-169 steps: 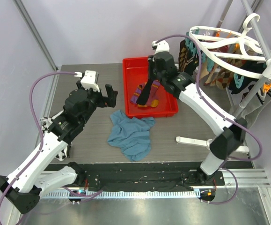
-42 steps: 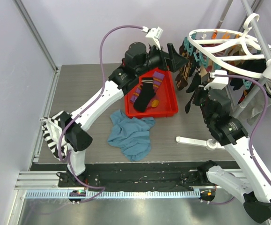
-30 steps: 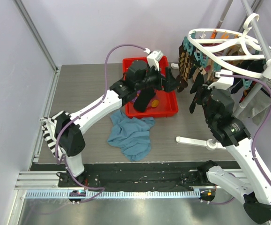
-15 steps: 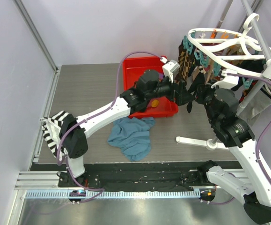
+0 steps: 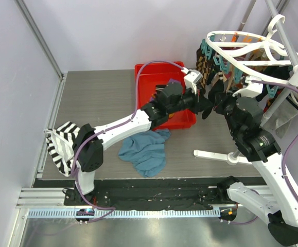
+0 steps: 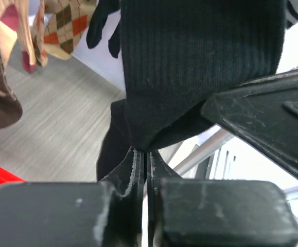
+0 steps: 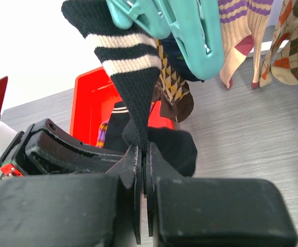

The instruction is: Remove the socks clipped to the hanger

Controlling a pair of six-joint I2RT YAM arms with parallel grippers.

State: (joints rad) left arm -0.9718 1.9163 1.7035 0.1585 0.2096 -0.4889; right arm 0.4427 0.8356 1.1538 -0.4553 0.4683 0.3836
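Under one hanger (image 5: pixel 216 50), two grippers (image 6: pixel 146 152) (image 7: pixel 144 149), each on a sock (image 6: pixel 200 62).

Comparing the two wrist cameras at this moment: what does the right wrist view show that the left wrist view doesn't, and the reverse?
Only the right wrist view shows a teal clip at the top of the white-banded dark sock that the right gripper is shut on, plus the inside of the red tray. Only the left wrist view shows the ribbed black sock close up, its lower end pinched in the left gripper. Both show argyle socks hanging over the grey table.
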